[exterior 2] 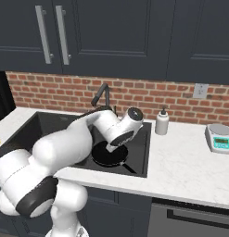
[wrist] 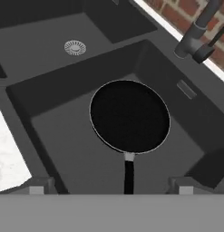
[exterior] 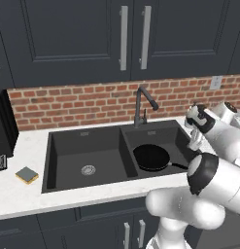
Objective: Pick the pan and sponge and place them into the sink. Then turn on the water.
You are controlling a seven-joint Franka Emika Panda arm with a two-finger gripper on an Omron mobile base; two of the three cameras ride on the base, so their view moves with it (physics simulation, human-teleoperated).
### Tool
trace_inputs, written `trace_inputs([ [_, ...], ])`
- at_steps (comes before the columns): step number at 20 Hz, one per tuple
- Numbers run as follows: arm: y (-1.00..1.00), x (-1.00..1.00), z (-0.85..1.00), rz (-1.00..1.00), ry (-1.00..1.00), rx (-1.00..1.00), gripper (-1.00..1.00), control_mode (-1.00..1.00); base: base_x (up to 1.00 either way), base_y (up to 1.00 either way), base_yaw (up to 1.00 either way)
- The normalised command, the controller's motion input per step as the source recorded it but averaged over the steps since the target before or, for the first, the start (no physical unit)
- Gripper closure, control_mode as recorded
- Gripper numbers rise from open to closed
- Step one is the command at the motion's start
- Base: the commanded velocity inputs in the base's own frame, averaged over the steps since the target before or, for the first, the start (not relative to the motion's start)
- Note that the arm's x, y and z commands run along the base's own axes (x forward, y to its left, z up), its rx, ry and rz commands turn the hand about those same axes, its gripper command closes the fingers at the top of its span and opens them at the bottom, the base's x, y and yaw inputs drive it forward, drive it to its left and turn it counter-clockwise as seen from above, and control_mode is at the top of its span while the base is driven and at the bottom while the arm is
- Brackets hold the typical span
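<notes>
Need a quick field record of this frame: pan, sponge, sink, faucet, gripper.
pan: lying in the right basin, handle toward the basin's right side
sponge: on the counter left of the sink, apart from it
sink: double basin, left basin holds only its drain
faucet: behind the divider, no stream visible
gripper: open, above the pan's handle, holding nothing
done: pan placed
left: sponge, water
</notes>
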Motion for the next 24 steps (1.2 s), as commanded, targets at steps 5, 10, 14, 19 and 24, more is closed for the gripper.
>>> trace_inputs([
  [5,0.0,-1.0,0.2,-0.08,-0.08,0.0,-1.0,-1.0,0.0,0.0,0.0],
  [10,0.29,-0.89,0.62,-0.03,-0.09,-0.08,-1.0,-1.0,0.0,0.0,0.0],
  [14,0.67,-0.61,0.69,0.0,-0.03,-0.18,-1.0,-1.0,0.0,0.0,0.0],
  [19,0.87,-0.33,0.65,0.05,0.0,-0.24,-1.0,-1.0,0.0,0.0,0.0],
  [24,0.88,-0.31,0.52,0.07,0.0,-0.25,-1.0,-1.0,0.0,0.0,0.0],
])
